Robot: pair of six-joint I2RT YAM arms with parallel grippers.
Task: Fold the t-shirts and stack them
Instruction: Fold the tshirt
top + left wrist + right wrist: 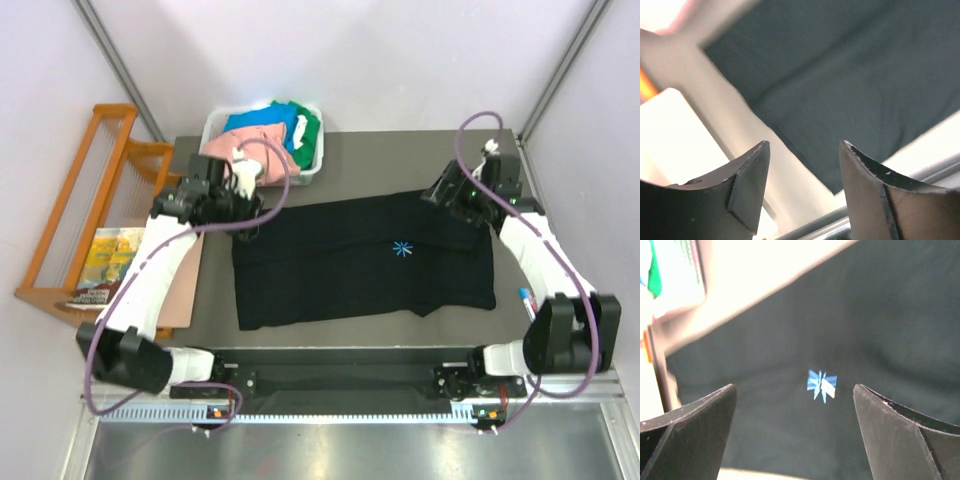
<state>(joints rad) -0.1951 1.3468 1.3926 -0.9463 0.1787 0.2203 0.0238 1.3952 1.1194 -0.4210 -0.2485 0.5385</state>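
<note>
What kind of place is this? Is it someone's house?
Probably a robot test lab, not a house. The left arm and right arm are mounted at a table's edge, plain panels wall it in, and a black t-shirt lies spread for folding.

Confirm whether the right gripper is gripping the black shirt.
No, the right gripper stands open with jaws apart, the black shirt lying beyond them.

I see a matt black cloth t-shirt (pixel 330 270), a smooth white plastic bin (pixel 305 172), a wooden rack (pixel 115 110), a matt grey worktop (pixel 400 160)
</note>
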